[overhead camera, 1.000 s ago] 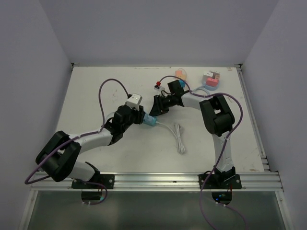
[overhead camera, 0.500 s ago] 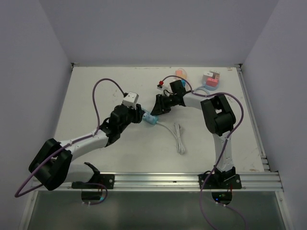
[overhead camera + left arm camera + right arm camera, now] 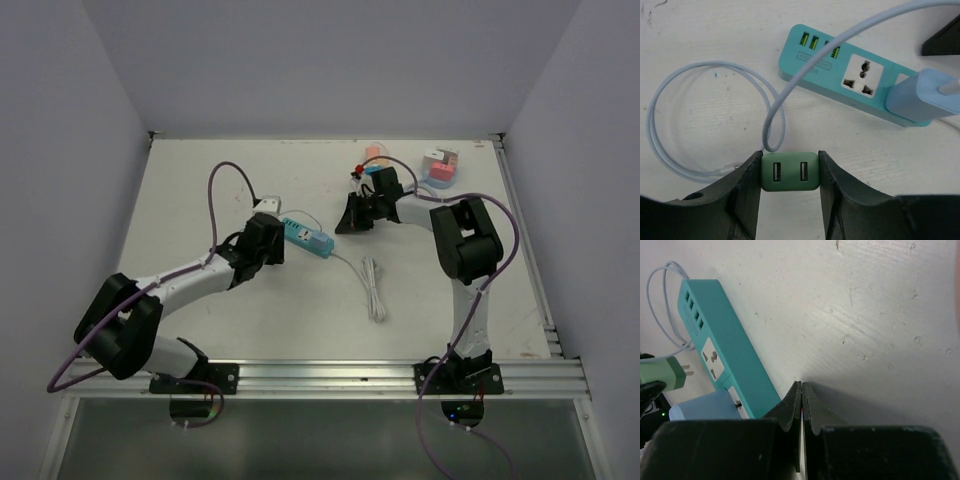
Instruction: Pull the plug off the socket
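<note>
A teal power strip (image 3: pixel 840 70) lies on the white table; it also shows in the top view (image 3: pixel 310 237) and the right wrist view (image 3: pixel 725 347). My left gripper (image 3: pixel 790 161) is shut on a green two-port USB plug (image 3: pixel 790 172), held clear of the strip, its prongs bare in the right wrist view (image 3: pixel 665 374). The strip's universal socket (image 3: pixel 863 76) is empty. A pale blue adapter (image 3: pixel 922 97) sits in the strip's end. My right gripper (image 3: pixel 801 386) is shut and empty, tips on the table just right of the strip (image 3: pixel 349 216).
A thin pale cable (image 3: pixel 670 125) loops on the table left of the plug. A coiled white cord (image 3: pixel 375 288) lies in front of the strip. Coloured blocks (image 3: pixel 440 165) and an orange one (image 3: pixel 377 154) stand at the back edge.
My left gripper has drawn back to the left with the green plug, now out of the strip. My right gripper has moved right, off the strip. The strip has shifted towards the back.
</note>
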You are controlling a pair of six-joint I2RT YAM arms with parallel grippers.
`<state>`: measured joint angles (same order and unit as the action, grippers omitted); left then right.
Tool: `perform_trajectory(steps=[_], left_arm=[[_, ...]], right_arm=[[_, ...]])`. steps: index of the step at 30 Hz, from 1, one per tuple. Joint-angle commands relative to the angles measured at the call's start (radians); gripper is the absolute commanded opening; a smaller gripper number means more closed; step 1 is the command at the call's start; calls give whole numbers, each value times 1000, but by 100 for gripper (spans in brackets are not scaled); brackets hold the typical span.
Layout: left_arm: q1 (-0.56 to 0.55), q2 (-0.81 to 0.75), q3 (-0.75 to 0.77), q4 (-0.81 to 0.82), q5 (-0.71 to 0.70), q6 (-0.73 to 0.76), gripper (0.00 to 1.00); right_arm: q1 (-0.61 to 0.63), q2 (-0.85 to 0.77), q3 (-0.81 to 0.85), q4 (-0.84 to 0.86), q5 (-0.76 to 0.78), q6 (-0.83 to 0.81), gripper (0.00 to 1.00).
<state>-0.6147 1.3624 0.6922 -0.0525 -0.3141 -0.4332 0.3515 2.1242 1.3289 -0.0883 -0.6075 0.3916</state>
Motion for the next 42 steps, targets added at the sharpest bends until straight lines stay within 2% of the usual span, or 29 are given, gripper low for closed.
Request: perform_trajectory(steps=[1,3,5,6,9,10,12,15,19,23,25,30,34,42], left_arm=[[46,66,90,-107,-54,-44,1],[64,109,121,-135,-36,-53,3],[85,135,135,-151,-19,-59,12],[92,142,144,-153,-10,-59,24],[93,138,148,-162,-6,-58,39],[93,133,148,-165,-9,-56,50],[93,119,147,-179,-19,-52,65],[93,101,151,-201,-11,-39,78],[93,64,161,-205,61,-18,88],[90,23,152,-140,235,-18,91],[73,0,138,-72,273,-16,93],[-41,4,133,35,227,28,95],[-86,76,154,187,214,66,95],[-86,260,276,221,190,119,89]], right_arm=[[1,-38,-5,-8,84,-14,0],[3,-40,-8,-4,80,-14,0],[3,-46,-11,4,77,-14,0],[3,-52,-14,7,80,-14,0],[3,-63,-19,13,84,-17,0],[3,-73,-23,16,84,-16,0],[3,-81,-33,24,87,-14,0],[4,-95,-39,28,103,-14,6],[7,-109,-45,33,115,-14,11],[17,-122,-48,35,124,-20,17],[17,-125,-53,39,124,-20,20],[23,-138,-69,71,114,-13,34],[30,-132,-69,76,103,-8,40],[33,-136,-69,84,83,-5,43]])
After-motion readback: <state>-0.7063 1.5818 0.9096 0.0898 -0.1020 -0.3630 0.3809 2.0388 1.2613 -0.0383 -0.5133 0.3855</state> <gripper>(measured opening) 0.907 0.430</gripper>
